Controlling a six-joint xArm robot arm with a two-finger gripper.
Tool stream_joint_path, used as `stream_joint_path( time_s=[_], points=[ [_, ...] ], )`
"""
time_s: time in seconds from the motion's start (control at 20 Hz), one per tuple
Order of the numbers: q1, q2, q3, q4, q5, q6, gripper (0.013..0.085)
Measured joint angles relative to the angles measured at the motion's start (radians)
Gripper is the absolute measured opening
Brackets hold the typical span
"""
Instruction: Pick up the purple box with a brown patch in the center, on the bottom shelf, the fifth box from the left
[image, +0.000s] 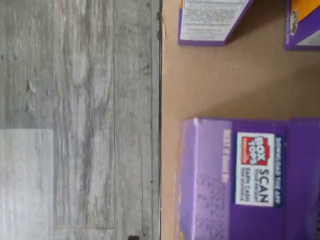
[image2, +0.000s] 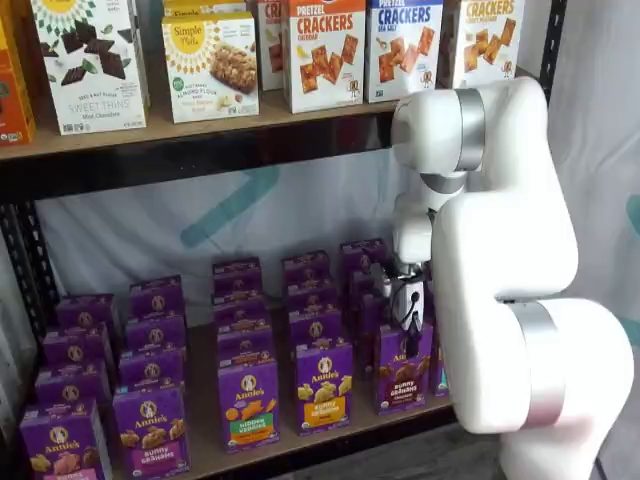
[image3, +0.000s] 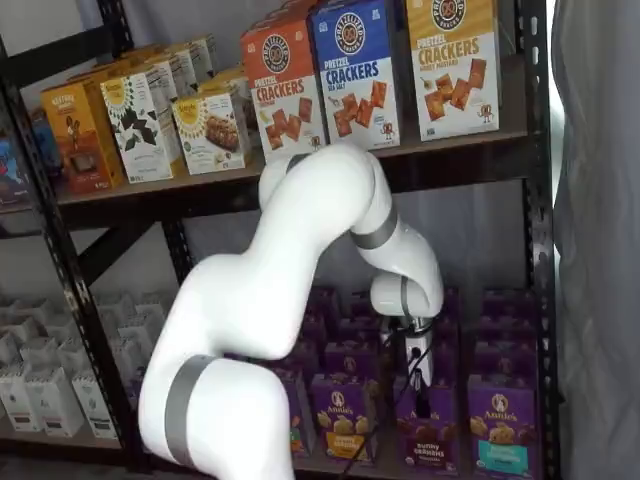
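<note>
Jaws' state unclear, the gripper (image2: 408, 312) hangs beside one purple box (image2: 402, 367) on the bottom shelf (image2: 300, 448).

From above, a purple carton top (image: 250, 180) fills the view toward four o'clock, with a white Box Tops scan label (image: 257, 169) printed on it and a faint stamped date beside that. It sits on the tan shelf board (image: 220, 85), just beside the board's dark front edge (image: 160, 120). Toward one o'clock stands another purple carton (image: 210, 22), its white printed panel showing. At two o'clock a purple and orange carton corner (image: 304, 25) pokes in. Grey plank flooring (image: 75, 120) spreads across the whole nine o'clock side.
</note>
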Motion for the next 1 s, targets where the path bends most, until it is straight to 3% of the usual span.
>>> stream_joint_path(
  time_s=[0.3,0.6,0.85,1.0],
  points=[
    [0.002,0.020,0.001,0.052,-0.023,-0.044,0.0850],
    [0.001,0.018,0.005,0.070,-0.027,-0.061,0.0730],
    [0.002,0.012,0.010,0.074,-0.026,-0.064,0.0570],
    [0.003,0.008,0.016,0.074,-0.032,-0.063,0.0570]
  ],
)
